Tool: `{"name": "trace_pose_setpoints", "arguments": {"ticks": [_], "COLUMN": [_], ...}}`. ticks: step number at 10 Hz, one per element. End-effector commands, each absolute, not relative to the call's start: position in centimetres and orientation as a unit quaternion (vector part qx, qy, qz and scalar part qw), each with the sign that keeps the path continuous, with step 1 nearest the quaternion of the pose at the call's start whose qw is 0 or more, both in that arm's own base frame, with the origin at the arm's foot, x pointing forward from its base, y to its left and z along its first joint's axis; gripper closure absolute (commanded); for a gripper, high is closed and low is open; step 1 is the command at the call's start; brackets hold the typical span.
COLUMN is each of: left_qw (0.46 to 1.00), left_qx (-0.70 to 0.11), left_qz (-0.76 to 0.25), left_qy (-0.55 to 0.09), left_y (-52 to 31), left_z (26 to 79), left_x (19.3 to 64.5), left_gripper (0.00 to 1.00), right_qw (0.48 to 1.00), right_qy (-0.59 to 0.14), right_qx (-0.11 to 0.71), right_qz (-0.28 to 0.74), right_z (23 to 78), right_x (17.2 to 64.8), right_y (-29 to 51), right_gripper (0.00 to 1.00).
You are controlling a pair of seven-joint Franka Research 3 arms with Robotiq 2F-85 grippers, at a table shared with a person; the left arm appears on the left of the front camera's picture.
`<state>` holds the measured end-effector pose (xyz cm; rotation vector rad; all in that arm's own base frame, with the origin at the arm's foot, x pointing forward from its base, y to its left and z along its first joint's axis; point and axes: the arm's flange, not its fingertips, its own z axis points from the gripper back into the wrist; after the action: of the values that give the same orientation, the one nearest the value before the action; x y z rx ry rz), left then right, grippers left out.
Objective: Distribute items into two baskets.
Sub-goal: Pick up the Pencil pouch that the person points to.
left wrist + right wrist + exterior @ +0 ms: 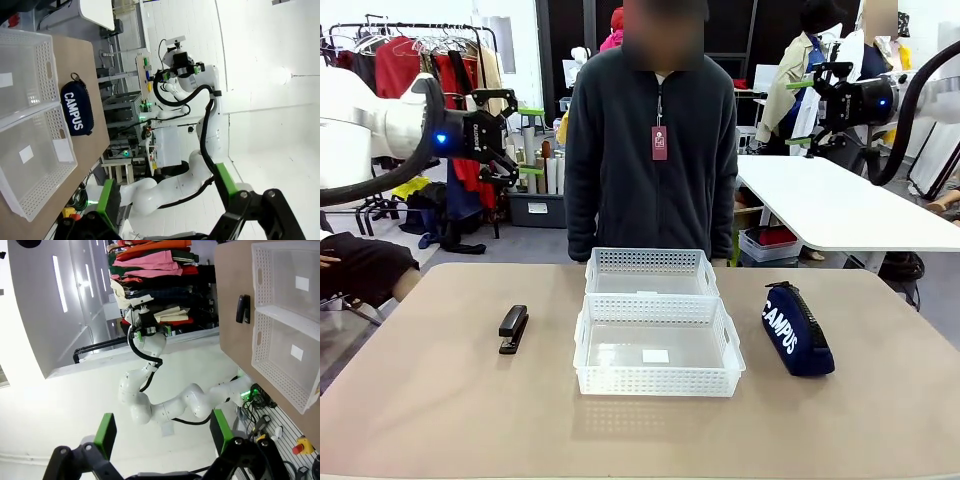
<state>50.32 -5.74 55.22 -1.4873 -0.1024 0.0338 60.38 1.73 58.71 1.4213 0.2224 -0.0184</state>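
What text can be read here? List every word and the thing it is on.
"CAMPUS": white letters on the navy blue pouch.
Maroon tag on the person's jacket: too small to read.
White sticker in the near basket: no print legible.

Baskets stand between stapler and pouch

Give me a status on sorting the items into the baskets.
Done: nothing yet. The near basket and far basket hold neither item. In hand: nothing; the left claw and right claw hang open, high off the table. Left: the stapler lies left of the baskets and the pouch on the right; both need placing.
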Motion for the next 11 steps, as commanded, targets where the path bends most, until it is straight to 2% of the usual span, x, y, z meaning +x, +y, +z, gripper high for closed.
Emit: {"name": "trace_pose_setpoints", "arguments": {"ticks": [1,4,5,11], "left_qw": [0.726,0.716,0.73,0.73], "left_qx": [-0.686,-0.696,-0.681,-0.681], "left_qz": [0.029,0.023,0.018,0.018], "left_qy": [-0.048,-0.049,-0.053,-0.053], "left_y": [-5.2,-5.7,-5.3,-5.3], "left_z": [56.0,57.3,56.0,56.0], "left_x": [51.0,51.7,50.8,50.8], "left_gripper": [0.0,0.0,0.0,0.0], "right_qw": [0.752,0.748,0.749,0.748], "right_qy": [0.115,0.129,0.128,0.128], "right_qx": [0.649,0.651,0.649,0.651], "right_qz": [-0.006,-0.019,-0.02,-0.023], "right_z": [57.4,55.8,55.7,55.9], "right_x": [59.7,60.0,60.0,60.3], "right_y": [1.2,1.4,1.5,1.4], "right_gripper": [0.0,0.0,0.0,0.0]}}
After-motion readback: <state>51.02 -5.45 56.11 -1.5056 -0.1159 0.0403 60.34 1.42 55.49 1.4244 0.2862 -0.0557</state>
